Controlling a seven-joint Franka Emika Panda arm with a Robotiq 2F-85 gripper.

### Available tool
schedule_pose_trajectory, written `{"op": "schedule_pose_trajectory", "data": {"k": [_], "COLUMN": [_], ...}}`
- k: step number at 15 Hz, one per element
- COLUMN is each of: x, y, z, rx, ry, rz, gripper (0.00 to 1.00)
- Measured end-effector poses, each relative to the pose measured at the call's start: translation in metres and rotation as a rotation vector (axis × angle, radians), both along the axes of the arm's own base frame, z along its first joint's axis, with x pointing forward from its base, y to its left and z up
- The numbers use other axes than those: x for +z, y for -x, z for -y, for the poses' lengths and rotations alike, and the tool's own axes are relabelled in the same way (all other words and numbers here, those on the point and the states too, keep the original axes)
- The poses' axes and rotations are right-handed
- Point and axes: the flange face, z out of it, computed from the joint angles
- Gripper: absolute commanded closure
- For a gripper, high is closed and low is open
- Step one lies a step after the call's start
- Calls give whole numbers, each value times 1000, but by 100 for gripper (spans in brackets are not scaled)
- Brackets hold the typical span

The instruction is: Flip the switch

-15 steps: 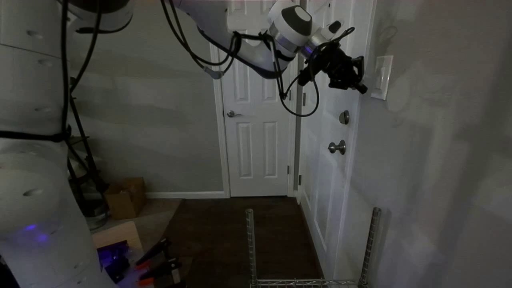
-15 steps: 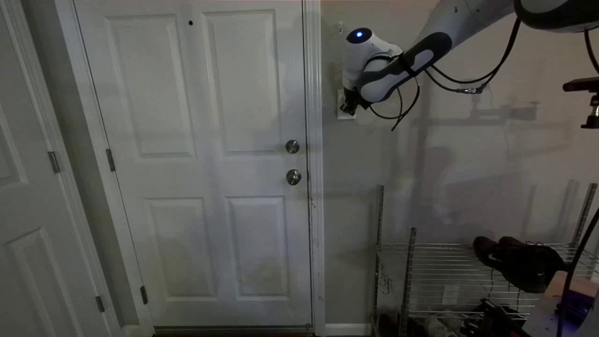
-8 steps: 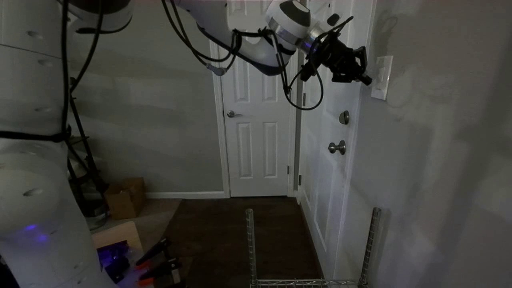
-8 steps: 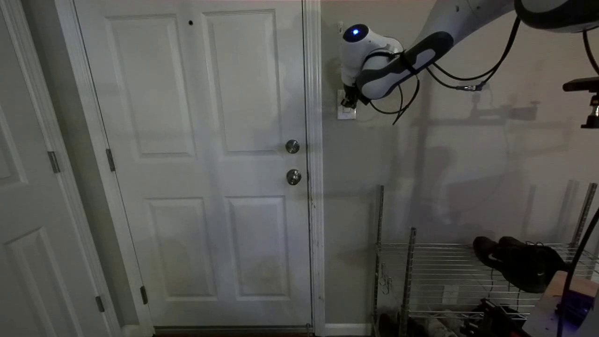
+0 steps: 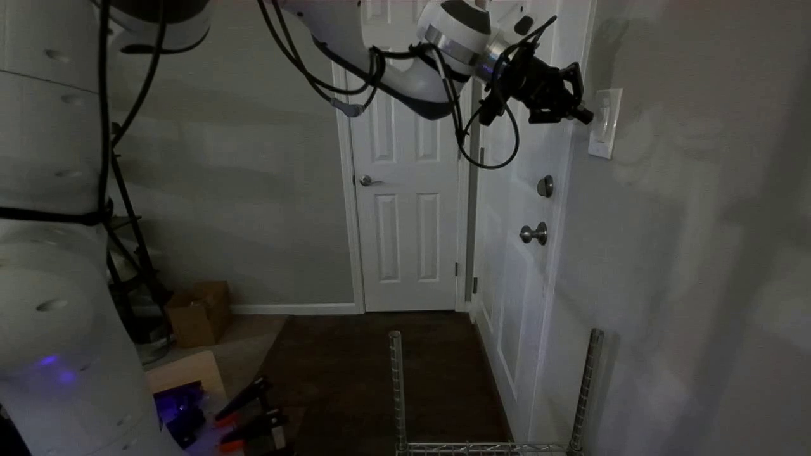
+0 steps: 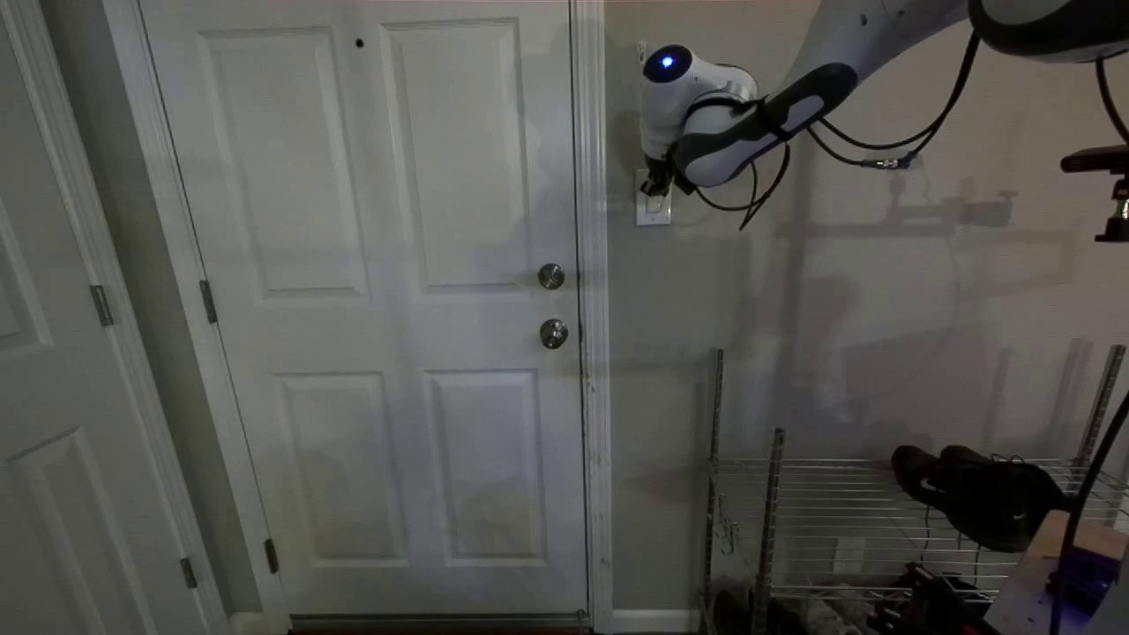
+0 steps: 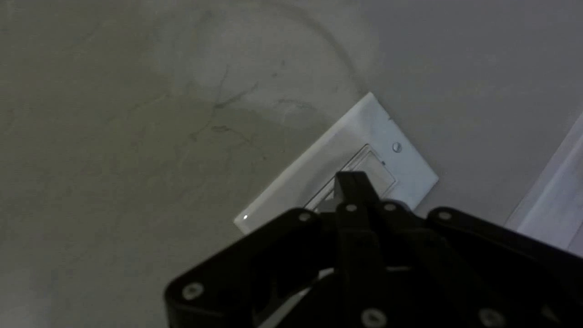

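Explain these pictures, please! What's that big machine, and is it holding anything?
That's a robot arm. Two cameras stand away from it and watch the scene. A third is fixed to the arm and looks at the wall, where there is a white light switch. The black end effector works like a hand. It looks shut, holding nothing that I can see. It is close to the light switch, perhaps to press it; I can't tell whether they touch. In an exterior view, dark shoes lie on a wire shelf.

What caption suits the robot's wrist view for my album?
A closed black gripper partly hides a white light switch on a marked gray wall.
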Motion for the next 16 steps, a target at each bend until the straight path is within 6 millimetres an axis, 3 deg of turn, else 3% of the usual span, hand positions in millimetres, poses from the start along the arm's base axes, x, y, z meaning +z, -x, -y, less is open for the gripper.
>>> {"op": "schedule_pose_trajectory", "data": {"k": [6,10,16], "x": [8,1,4], "y": [-13,-23,-23], "z": [-7,1,2], "rx": [50,51,41], "ry": [58,48,19], "rz": [33,44,52], "gripper": [99,99,99]}}
